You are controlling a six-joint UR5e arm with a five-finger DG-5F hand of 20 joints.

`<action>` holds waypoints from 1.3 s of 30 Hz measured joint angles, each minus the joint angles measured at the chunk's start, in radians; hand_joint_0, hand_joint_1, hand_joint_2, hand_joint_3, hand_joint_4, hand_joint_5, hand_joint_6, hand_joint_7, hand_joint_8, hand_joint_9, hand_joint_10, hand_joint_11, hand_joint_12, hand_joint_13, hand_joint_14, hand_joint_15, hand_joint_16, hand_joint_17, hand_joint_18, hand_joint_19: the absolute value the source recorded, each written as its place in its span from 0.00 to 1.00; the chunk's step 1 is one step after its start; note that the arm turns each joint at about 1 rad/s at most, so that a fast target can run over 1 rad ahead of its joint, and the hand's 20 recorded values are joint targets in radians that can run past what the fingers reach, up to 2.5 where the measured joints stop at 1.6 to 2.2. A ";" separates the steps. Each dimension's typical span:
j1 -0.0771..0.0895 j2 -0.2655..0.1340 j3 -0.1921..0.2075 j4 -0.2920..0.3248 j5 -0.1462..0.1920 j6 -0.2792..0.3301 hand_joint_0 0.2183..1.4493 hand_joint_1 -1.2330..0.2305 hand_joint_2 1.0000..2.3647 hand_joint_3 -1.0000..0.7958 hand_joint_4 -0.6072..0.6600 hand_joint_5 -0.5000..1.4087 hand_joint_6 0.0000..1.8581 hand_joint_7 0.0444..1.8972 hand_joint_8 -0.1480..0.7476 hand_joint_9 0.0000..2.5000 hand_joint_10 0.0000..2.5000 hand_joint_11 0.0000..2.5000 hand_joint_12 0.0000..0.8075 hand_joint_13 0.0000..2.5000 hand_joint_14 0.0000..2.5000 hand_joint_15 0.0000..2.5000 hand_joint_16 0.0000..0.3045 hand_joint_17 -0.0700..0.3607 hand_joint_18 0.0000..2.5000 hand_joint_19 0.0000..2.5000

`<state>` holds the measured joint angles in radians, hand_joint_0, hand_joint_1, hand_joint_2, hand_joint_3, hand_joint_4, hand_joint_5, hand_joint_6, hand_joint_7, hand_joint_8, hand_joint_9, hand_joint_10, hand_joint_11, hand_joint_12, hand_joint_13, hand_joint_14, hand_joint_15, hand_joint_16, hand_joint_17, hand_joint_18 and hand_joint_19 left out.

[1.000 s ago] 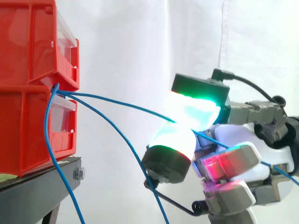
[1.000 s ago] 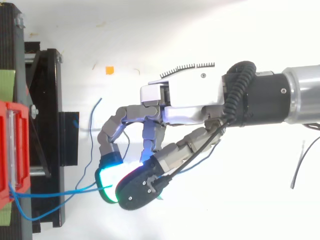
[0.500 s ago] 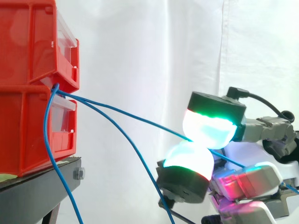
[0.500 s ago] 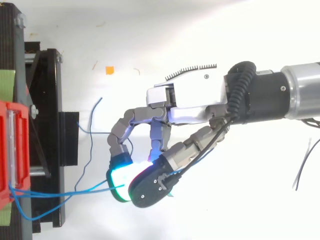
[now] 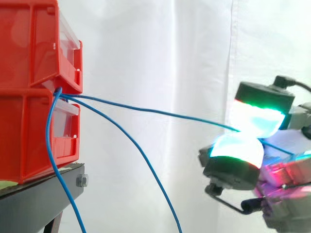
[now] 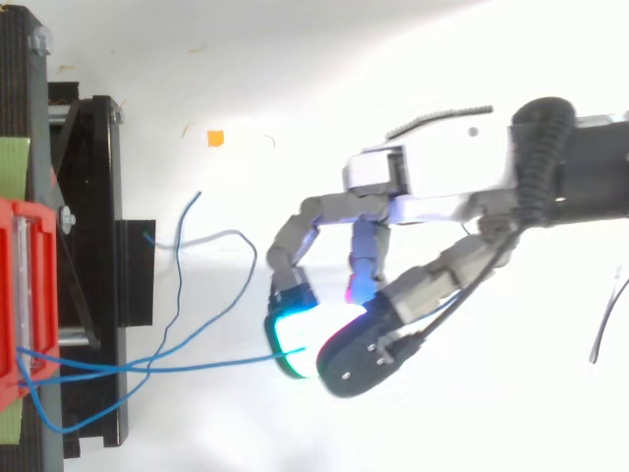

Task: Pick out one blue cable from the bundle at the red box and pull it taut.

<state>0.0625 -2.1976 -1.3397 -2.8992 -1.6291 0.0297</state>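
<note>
Two stacked red bins sit on a black stand at the left. One blue cable runs from their front across to the robot hand at the right, pinched between two glowing cyan pads. It bows slightly, so the pull seems unfinished. Other blue cables hang slack. Next, the hand likely needs to draw away from the bins, pinch firm, until the line runs straight.

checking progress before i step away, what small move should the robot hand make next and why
Probably draw the robot hand a little farther from the red plastic box. Its glowing pads pinch one thin blue cable, which sags slightly between box and hand, so it looks not quite taut.
</note>
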 measured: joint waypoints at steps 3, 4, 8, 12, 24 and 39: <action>0.002 0.021 -0.033 0.009 0.038 -0.002 0.34 0.27 0.01 0.59 0.40 0.22 0.49 0.57 0.53 0.59 0.01 0.32 0.43 0.51 0.01 0.30 0.17 0.43 0.43 0.35; 0.003 0.024 -0.038 0.009 0.044 -0.003 0.34 0.28 0.01 0.59 0.40 0.22 0.49 0.57 0.54 0.59 0.01 0.31 0.44 0.51 0.01 0.30 0.17 0.43 0.43 0.34; 0.006 0.028 -0.046 0.017 0.054 -0.007 0.34 0.28 0.01 0.59 0.40 0.22 0.49 0.57 0.53 0.59 0.01 0.31 0.43 0.51 0.01 0.30 0.17 0.43 0.43 0.35; 0.008 0.028 -0.047 0.045 0.057 -0.008 0.34 0.28 0.01 0.59 0.40 0.22 0.49 0.57 0.53 0.59 0.01 0.32 0.43 0.51 0.01 0.30 0.17 0.43 0.44 0.35; 0.008 0.029 -0.048 0.064 0.060 -0.010 0.34 0.28 0.01 0.58 0.40 0.22 0.49 0.57 0.53 0.59 0.01 0.32 0.46 0.52 0.01 0.31 0.18 0.45 0.44 0.37; 0.008 0.029 -0.048 0.063 0.060 -0.009 0.34 0.28 0.02 0.59 0.40 0.22 0.49 0.56 0.53 0.59 0.01 0.32 0.49 0.53 0.01 0.34 0.18 0.45 0.45 0.37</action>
<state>0.0702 -2.1687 -1.3877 -2.8360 -1.5692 0.0203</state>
